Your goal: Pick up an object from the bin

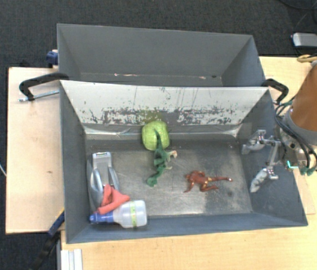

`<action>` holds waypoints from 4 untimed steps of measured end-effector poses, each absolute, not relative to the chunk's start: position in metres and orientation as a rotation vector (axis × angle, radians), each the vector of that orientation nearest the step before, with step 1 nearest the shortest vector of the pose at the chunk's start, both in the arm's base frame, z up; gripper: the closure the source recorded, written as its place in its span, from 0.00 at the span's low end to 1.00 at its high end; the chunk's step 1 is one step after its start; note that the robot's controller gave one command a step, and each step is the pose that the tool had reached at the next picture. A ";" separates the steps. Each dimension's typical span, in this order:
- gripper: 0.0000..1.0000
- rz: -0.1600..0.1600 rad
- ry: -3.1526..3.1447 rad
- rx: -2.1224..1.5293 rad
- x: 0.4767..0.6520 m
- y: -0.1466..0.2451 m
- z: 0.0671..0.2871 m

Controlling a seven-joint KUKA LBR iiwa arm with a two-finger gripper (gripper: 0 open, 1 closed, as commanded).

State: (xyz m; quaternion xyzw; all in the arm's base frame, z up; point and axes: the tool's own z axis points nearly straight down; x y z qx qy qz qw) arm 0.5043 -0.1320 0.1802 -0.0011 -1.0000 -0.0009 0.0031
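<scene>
- currently, fingers (259, 180) spread open, holding nothing.
- nearest beyond their tips: red-brown lizard toy (203, 180); likely light, rubbery, floppy; pinch across its body, not limbs.

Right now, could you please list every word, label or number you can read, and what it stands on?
None can be read. The clear bottle at the front left and the grey packet behind it show no legible print; the dark marks on the bin's back wall are scuffs, not letters.
</scene>
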 end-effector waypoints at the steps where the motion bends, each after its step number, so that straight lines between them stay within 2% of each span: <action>1: 0.00 0.000 -3.144 0.000 0.506 -0.131 0.184; 2: 0.00 0.000 -3.145 0.100 0.501 -0.080 0.099; 3: 0.00 -0.002 -3.142 0.108 0.503 -0.065 0.077; 4: 0.00 -0.003 -3.150 0.027 0.513 -0.026 0.113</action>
